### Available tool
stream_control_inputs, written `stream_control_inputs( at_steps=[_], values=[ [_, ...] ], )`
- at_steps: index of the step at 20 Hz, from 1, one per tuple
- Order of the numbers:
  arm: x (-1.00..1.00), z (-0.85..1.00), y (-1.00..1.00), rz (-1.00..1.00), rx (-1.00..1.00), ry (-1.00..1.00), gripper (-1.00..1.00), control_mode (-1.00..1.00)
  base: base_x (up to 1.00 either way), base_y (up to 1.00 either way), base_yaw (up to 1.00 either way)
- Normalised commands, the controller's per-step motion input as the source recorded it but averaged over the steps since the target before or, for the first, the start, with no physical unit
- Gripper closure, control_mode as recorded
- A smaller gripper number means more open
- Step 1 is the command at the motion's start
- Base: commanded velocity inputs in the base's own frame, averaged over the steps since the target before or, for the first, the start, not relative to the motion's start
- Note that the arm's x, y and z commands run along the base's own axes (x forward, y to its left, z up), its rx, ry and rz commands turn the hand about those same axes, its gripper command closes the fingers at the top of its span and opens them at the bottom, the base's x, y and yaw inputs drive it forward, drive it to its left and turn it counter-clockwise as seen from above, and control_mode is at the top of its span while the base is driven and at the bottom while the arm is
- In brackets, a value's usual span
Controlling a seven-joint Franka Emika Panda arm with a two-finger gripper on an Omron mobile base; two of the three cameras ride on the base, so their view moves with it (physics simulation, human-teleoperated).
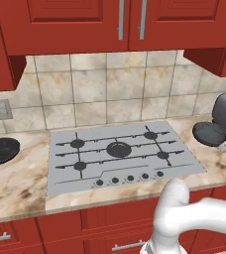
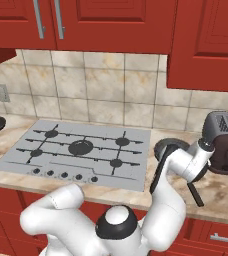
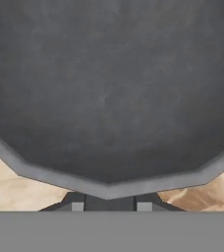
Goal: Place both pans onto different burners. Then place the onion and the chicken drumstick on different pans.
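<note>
Looking across your marbled beige worktop [image 1: 16, 183], you have the flat silver-grey cooktop [image 1: 135, 168] set in its middle, with 5 round black burner caps under thin grates; the largest middle burner [image 1: 119, 149] sits among the other 4, and a row of small black knobs [image 1: 130, 177] runs along the front edge. None of the burners carries anything.

Your smaller dark-grey round frying pan [image 1: 209, 133] lies on the worktop to the right of the cooktop, just beside a dark grey toaster [image 2: 226, 140]. From the right base camera you see its rim [image 2: 168, 145] partly behind the white arm, and its dark handle [image 2: 195, 194] points toward the front edge of the worktop. The hand [image 3: 109, 203] is at that pan: in the hand camera the pan's grey interior spreads over most of the frame, its pale rim crosses just above the 2 small dark fingertips [image 3: 76, 203], and the dark base of the handle sits between them. The fingers are drawn in narrow on that handle, pinching it close to the rim. Whether the pan is lifted or resting on the worktop you cannot tell.

Your wider black round frying pan [image 1: 1, 150] rests on the worktop to the left of the cooktop, well apart from the other pan.

Red cabinet doors [image 1: 85, 25] hang above a tiled beige backsplash [image 1: 110, 89].
</note>
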Motion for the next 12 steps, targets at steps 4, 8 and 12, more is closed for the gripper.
stream_control_inputs(
  at_steps=[4,8,12],
  values=[
    [-0.17,0.16,0.23,0.05,0.0,0.0,1.0,-1.0,0.0,0.0,0.0],
    [-0.25,0.23,0.21,0.07,-0.04,0.0,1.0,-1.0,0.0,0.0,0.0],
    [-0.26,0.24,0.2,0.08,-0.05,0.0,1.0,-1.0,0.0,0.0,0.0]
  ],
)
